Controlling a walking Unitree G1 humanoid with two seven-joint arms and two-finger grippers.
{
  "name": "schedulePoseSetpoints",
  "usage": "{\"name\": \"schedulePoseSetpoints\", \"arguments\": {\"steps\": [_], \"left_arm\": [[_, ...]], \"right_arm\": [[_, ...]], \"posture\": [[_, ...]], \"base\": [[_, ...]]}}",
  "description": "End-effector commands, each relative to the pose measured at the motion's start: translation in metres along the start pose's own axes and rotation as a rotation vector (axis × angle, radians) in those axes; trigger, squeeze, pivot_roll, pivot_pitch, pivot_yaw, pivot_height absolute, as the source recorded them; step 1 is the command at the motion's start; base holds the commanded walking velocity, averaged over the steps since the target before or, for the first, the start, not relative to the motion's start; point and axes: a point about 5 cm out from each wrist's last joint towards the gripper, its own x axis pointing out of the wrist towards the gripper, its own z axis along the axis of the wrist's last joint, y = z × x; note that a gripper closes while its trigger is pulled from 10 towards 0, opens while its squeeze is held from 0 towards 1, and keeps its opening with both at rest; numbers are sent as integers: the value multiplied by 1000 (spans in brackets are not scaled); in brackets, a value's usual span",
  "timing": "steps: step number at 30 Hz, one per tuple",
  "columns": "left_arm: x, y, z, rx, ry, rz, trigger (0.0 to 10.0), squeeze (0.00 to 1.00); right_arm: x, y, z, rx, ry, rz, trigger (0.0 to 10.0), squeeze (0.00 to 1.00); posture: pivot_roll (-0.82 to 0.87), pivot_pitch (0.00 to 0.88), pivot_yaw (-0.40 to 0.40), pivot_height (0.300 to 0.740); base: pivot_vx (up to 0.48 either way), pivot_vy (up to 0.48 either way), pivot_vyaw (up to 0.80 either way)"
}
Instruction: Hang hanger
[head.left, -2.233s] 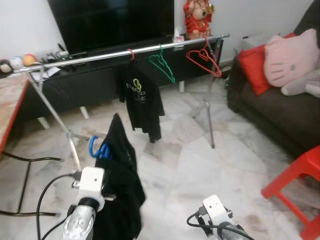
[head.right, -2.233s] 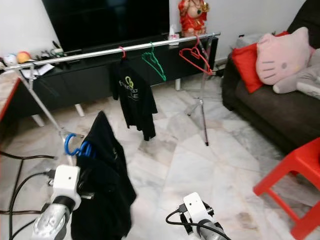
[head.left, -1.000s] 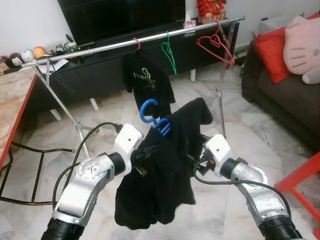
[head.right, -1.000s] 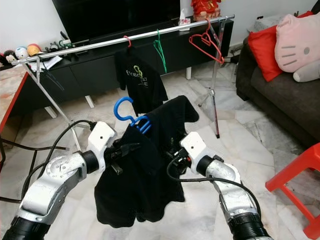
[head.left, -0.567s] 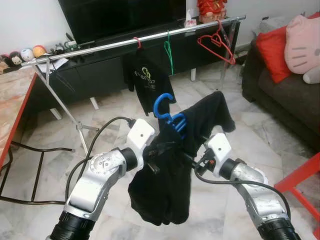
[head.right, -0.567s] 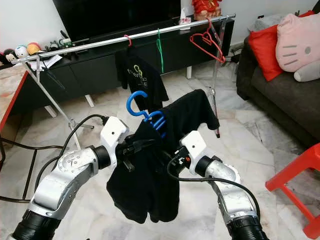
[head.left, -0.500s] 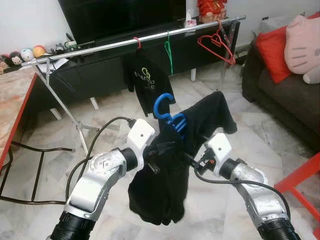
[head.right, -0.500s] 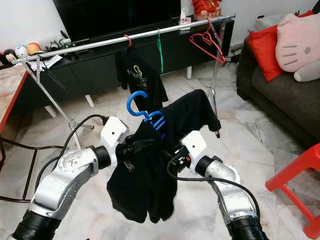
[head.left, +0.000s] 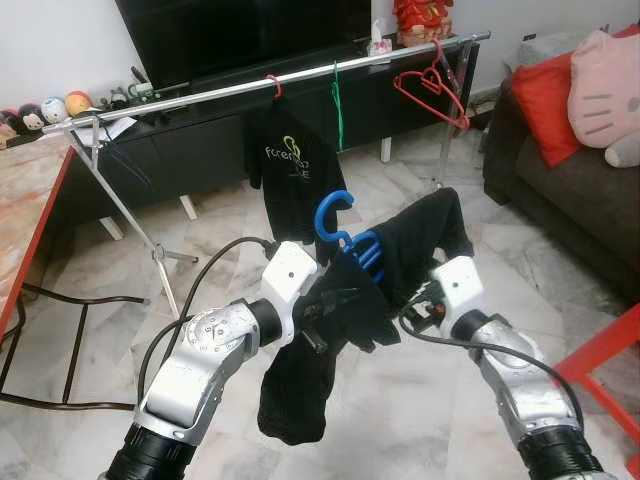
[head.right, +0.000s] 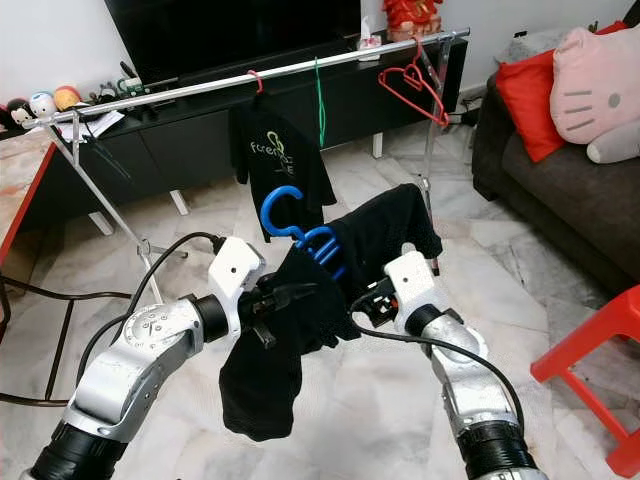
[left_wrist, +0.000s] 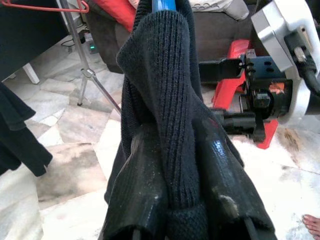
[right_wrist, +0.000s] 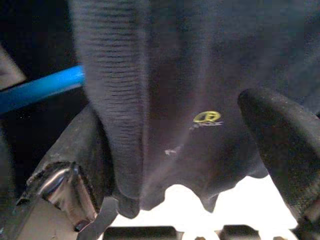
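A blue hanger (head.left: 337, 212) carries a black shirt (head.left: 300, 395) in front of my chest, its hook pointing up towards the silver clothes rail (head.left: 200, 95). My left gripper (head.left: 336, 306) is shut on the shirt-covered hanger; its fingers (left_wrist: 142, 195) pinch the knit cloth. From the other side my right gripper (head.left: 413, 304) reaches in, open. The pads (right_wrist: 280, 135) stand wide apart, with the shirt (right_wrist: 190, 75) hanging between them and the blue hanger bar (right_wrist: 40, 90) beside. One end of the shirt drapes over the right gripper; the other hangs down.
On the rail hang a black printed T-shirt (head.left: 295, 165), a green hanger (head.left: 337, 100) and a red hanger (head.left: 435, 90). A dark sofa (head.left: 570, 200) and a red stool (head.left: 610, 350) stand on the right. A red-edged table (head.left: 25, 210) is on the left.
The left arm has carried the hanger and shirt up and to the right. The right gripper has risen and come in to the shirt.
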Motion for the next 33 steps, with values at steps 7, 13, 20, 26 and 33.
{"name": "schedulePoseSetpoints", "arguments": {"steps": [7, 13, 20, 26, 33], "left_arm": [[0, 2, 7, 24, -24, 13, 10000, 0], [0, 3, 8, 22, -28, 16, 10000, 0], [0, 3, 8, 21, -29, 19, 10000, 0], [0, 1, 8, 18, -32, 17, 10000, 0], [-1, 0, 7, 17, -29, 14, 10000, 0]], "right_arm": [[2, 1, 1, -4, -15, 25, 0, 0], [3, 1, 1, -2, -15, 34, 0, 0], [5, -1, 2, 2, -22, 24, 0, 0], [6, -1, 2, 10, -33, 27, 0, 0], [7, -1, 2, 12, -36, 28, 0, 0]], "posture": [[-175, 0, 109, 740], [-172, 0, 107, 740], [-168, 0, 102, 740], [-168, 0, 100, 740], [-167, 0, 100, 740]], "base": [[0, 0, 0], [0, 0, 0], [0, 0, 0], [0, 0, 0], [0, 0, 0]]}}
